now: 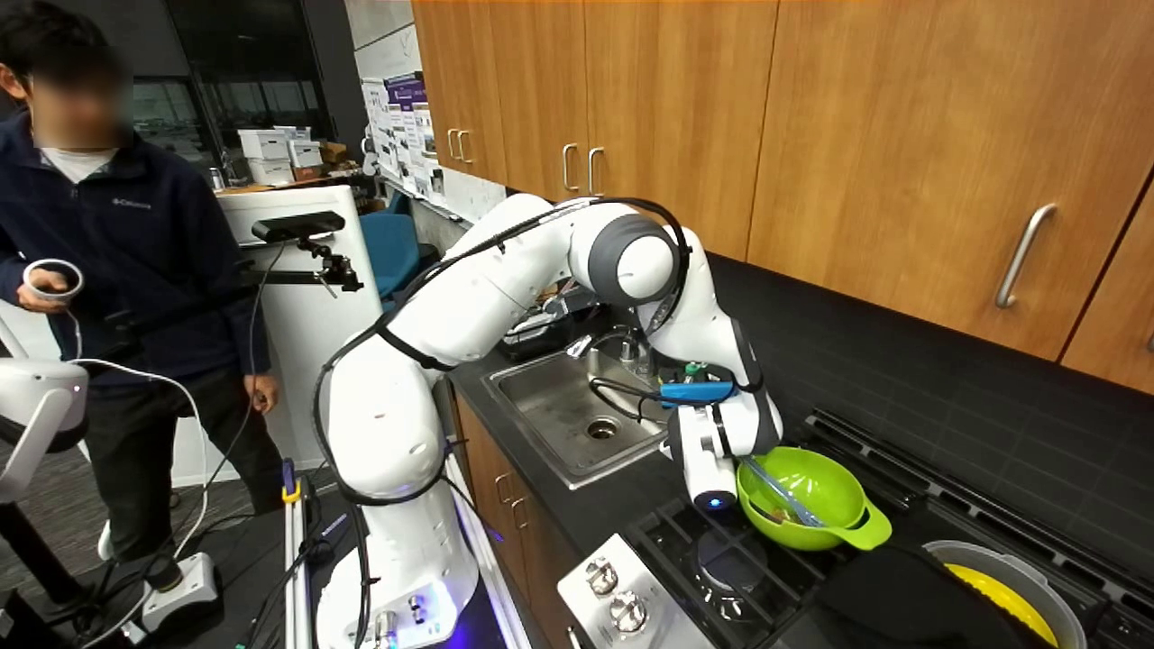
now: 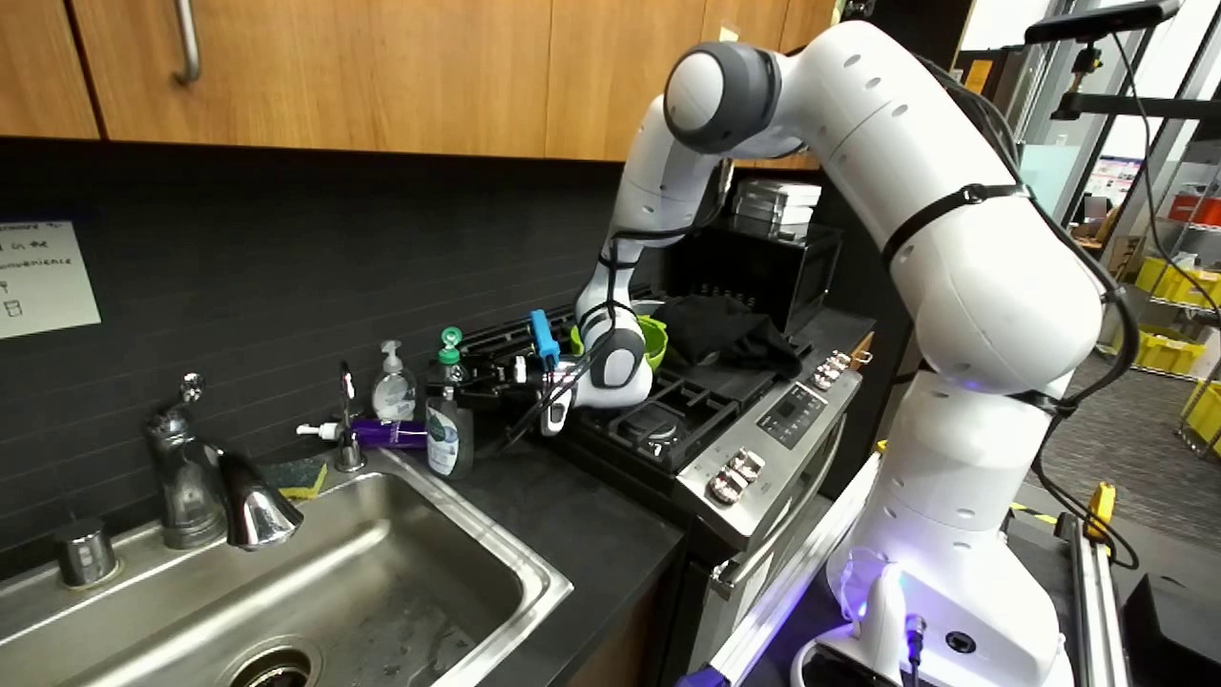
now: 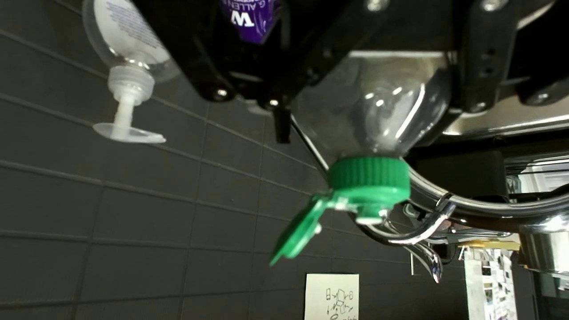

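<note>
The tool [image 3: 362,122] appears to pinch the clear green-capped bottle [image 2: 444,439], upright on the counter [image 2: 591,515] beside the sink [image 2: 467,534]. Its flip lid [image 3: 295,231] stands open, so tilting could spill the contents; a sideways swing could topple the neighbouring pump bottle [image 2: 394,393].

A purple bottle [image 2: 389,435] lies on the counter [image 2: 587,520].

Lower right of an exterior view: black-topped steel gas stove [image 1: 665,624] bearing lime-green plastic bowl [image 1: 834,491]; at corner, round grey pot [image 1: 1037,586], something yellow inside. Stainless-steel sink [image 2: 420,563], lower left of an exterior view; white handwritten paper sheet [image 2: 43,281] at left edge. Clear pump-top bottle [image 3: 131,80], upper left of wrist view.
</note>
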Controlling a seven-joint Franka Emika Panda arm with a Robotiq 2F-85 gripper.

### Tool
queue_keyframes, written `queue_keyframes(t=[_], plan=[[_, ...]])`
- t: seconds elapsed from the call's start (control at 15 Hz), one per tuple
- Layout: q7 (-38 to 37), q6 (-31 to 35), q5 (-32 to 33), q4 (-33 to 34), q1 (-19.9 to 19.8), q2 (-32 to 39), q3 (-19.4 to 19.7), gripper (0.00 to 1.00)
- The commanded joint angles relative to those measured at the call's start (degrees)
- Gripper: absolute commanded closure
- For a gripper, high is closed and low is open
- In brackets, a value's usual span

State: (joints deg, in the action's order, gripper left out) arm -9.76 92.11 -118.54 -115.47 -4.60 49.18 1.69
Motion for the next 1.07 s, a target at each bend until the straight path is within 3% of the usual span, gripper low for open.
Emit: queue_keyframes(t=[0.0, 1.0], plan=[[0.91, 1.02, 1.81, -4.45, 0.52, -4.71, 0.89, 0.57], [3.0, 2.82, 4.51, -12.09, 0.05, -10.91, 2.83, 0.57]])
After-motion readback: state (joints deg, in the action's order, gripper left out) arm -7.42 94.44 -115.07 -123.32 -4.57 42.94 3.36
